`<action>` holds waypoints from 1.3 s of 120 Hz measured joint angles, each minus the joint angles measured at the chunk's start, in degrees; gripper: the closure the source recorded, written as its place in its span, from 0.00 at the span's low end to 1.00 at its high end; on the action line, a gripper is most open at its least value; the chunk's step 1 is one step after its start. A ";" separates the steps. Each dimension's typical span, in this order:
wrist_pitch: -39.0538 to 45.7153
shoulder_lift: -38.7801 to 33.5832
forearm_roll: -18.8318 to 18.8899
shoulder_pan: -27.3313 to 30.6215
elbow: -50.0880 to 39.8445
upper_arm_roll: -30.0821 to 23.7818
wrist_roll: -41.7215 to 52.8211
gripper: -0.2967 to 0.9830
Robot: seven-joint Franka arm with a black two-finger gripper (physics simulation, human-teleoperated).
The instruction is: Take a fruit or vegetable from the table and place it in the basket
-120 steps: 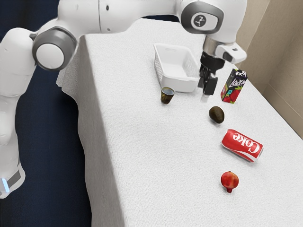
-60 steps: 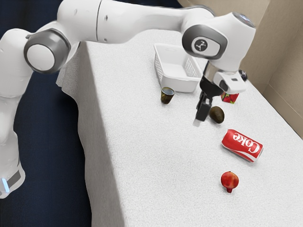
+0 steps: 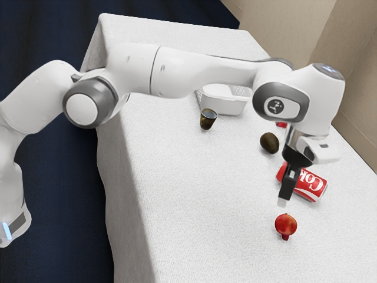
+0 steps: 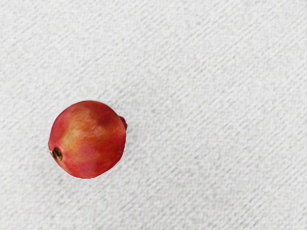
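My gripper (image 3: 284, 198) hangs above the table, just beyond the pomegranate (image 3: 285, 224) as the exterior view shows it, and overlaps part of the Coke can there. Whether it is open or shut cannot be told. The pomegranate (image 4: 87, 139) lies on the white cloth in the wrist view, with nothing touching it. A dark avocado (image 3: 269, 142) rests on the table between the can and the basket. The white basket (image 3: 227, 107) stands farther back, its upper part partly hidden behind the arm.
A red Coke can (image 3: 312, 186) lies on its side near the gripper. The dark cup (image 3: 208, 119) stands in front of the basket. Behind the arm a bit of the red carton (image 3: 281, 124) shows. A wall runs along the exterior view's right side of the table (image 3: 194, 194).
My gripper has travelled from beside the basket, past the avocado, to near the can and pomegranate. The arm now covers part of the basket and most of the carton. The objects have stayed put.
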 joint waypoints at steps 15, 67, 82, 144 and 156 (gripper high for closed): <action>7.12 3.51 -0.11 0.07 0.05 0.10 0.80 0.23; 12.30 9.27 -0.26 0.86 0.05 1.34 2.59 0.23; 11.70 10.11 -0.43 0.90 0.05 1.38 2.88 0.23; 10.16 11.91 -0.66 0.85 0.05 2.38 3.55 0.43; 10.91 11.90 -0.40 0.85 0.01 2.30 3.56 0.49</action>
